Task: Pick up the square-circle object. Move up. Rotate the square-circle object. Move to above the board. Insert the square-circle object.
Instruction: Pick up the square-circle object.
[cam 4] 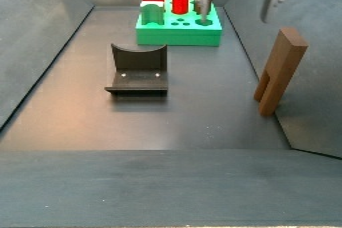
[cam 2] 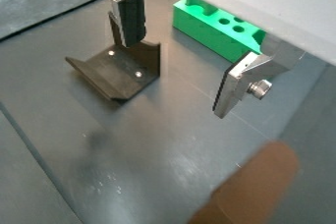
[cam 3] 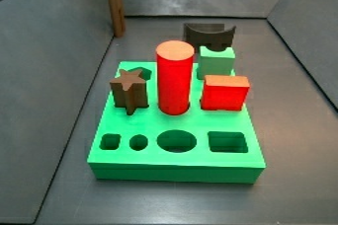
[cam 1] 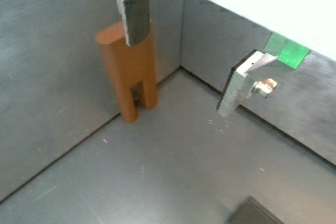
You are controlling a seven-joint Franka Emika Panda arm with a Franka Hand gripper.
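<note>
Pincer (cam 1: 197,56) wide open, empty, over square-circle object (cam 1: 130,76) at my 9 o'clock; nothing picked, board (cam 3: 179,150) slot unfilled.

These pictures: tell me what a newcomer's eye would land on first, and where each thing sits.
The bright green board lies on the grey floor, with a tall red cylinder upright at its middle among smaller blocks. The brown square-circle object stands upright against the side wall, apart from the board. The pincer hangs open, one finger in front of that object.
</note>
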